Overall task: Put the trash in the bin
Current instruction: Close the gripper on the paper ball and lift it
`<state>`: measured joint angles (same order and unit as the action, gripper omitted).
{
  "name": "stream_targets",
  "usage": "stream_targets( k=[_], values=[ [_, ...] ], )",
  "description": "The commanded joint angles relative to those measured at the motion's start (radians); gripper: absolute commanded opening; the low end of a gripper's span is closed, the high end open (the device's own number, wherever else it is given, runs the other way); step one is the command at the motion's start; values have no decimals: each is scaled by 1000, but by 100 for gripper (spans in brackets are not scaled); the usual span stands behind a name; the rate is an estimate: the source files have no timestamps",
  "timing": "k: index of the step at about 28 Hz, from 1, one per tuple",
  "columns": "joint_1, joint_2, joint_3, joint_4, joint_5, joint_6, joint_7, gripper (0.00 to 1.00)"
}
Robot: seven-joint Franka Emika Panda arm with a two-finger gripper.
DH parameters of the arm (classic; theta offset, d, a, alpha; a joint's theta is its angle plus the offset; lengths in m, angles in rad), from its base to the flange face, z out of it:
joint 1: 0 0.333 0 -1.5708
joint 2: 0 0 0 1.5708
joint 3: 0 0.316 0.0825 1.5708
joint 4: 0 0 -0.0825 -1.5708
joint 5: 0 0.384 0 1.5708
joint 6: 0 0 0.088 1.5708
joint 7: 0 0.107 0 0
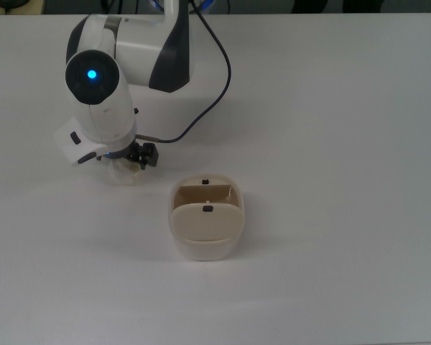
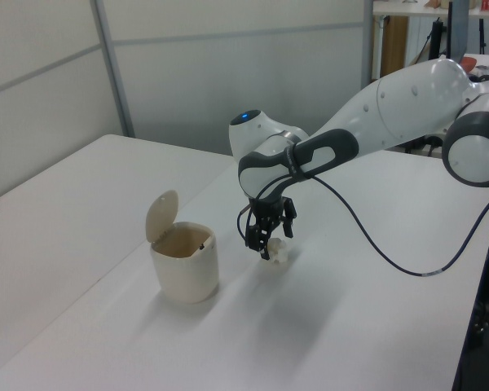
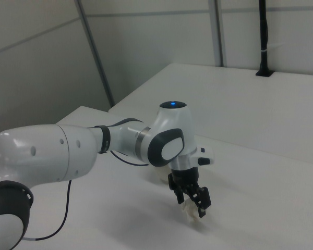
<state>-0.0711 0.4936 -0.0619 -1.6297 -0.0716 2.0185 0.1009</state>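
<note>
Left view, jaws: the gripper (image 2: 269, 242) sits low at centre frame with its dark fingers spread apart, one either side of the trash (image 2: 278, 255); nothing is clamped yet; the wad shows pale at and just below the fingertips, resting on the table.
Right view, jaws: the gripper (image 3: 194, 204) points down at lower centre; the trash (image 3: 190, 212) peeks out cream-white between and under the fingers, so the wad lies straight beneath the jaws, not off to a side.
Top view, jaws: the arm's white wrist covers most of the gripper (image 1: 133, 157); only a rim of the trash (image 1: 121, 172) shows at its lower edge, left of centre frame.
Long axis: the wad is a lumpy ball with no clear long side; no turning of the wrist seems called for.
Next move, as a judgement: closing the fingers should take the wad; whether they are low enough to catch its bulk cannot be told.
Bin: the bin (image 1: 206, 226) stands lower right of the gripper in the top view, near but apart; in the left view the bin (image 2: 184, 262) is left of the gripper, its flap lid (image 2: 162, 215) tipped up, tan inside open.
Surface: the table (image 1: 330, 144) is plain white, flat, bare around both things.
Room: grey panelled walls at the back of the left view and the right view; a black cable (image 2: 375, 236) droops from the arm across the right of the left view.
</note>
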Motion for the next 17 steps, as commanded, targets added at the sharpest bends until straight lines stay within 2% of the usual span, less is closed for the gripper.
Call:
stream_targets(
  k=[1,3,4,7,9,14,17],
  values=[
    [2,-4,-6,-4,-20,37,20,81],
    [2,-4,-6,-4,-22,39,19,69],
    [2,-4,-7,-4,-22,39,17,56],
    [2,-4,-6,-4,-22,39,11,44],
    [2,-6,-7,-4,-22,39,8,40],
    [4,-21,-6,-1,-22,39,5,39],
    [10,-76,-4,2,-19,32,-6,39]
  ],
)
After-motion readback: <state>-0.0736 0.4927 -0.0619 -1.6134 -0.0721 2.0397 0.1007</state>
